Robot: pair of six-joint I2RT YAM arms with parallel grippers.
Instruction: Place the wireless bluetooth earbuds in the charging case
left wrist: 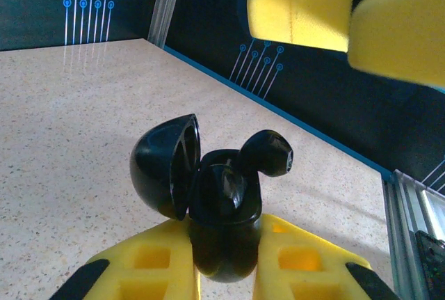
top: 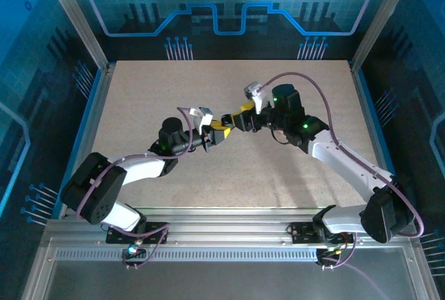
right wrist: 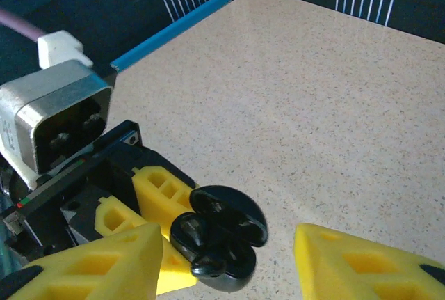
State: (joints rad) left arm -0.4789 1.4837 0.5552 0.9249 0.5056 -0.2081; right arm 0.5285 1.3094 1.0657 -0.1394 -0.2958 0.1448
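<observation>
Left gripper (top: 214,136) pinches the black charging case (left wrist: 222,241) by its lower body, above the middle of the table (top: 278,168). Lid (left wrist: 165,168) hinged open. One black earbud (left wrist: 268,152) sits in the case, standing proud of the rim. Right gripper (top: 236,120): fingers spread, close by the case, holding nothing.

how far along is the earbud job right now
Done: the lid is open and one earbud is in the charging case. In hand: the left pincer grips the case; the earbud sits proud of its slot, the right pincer open close by. Left: press it flush.
</observation>
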